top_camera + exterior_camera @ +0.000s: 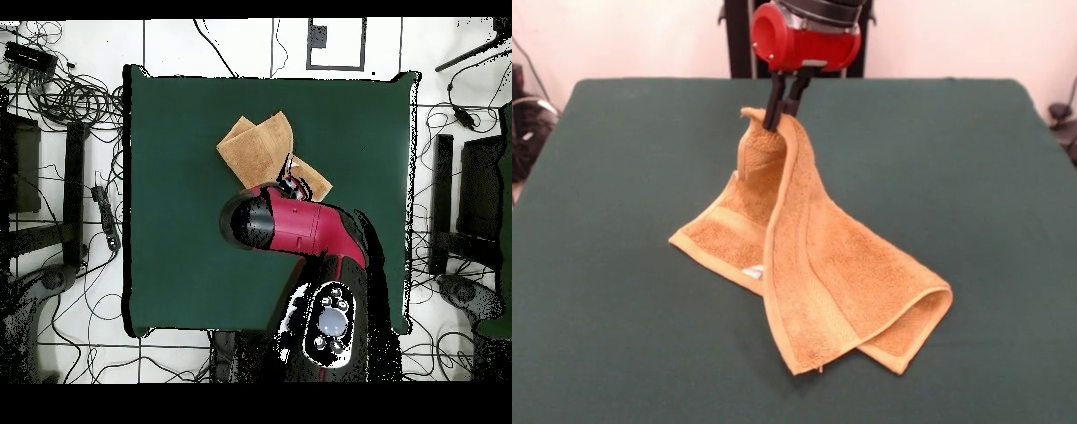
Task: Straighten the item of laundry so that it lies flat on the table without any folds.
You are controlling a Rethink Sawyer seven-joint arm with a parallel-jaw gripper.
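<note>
The item of laundry (821, 283) is an orange-tan terry towel with one corner lifted off the table (618, 265). My gripper (783, 110) is shut on that raised corner, its black fingers pinching the cloth just below the red wrist. From there the towel hangs down and drapes forward in a doubled fold, with its lower part resting on the green cloth. A small white label (754, 271) shows at the fold's left edge. In the overhead view the towel (255, 150) shows beyond the red arm (290, 225), which hides the gripper.
The table (180, 250) is covered in dark green cloth with wide bare areas on every side of the towel. Cables and stands (60, 90) lie on the floor around the table's edges.
</note>
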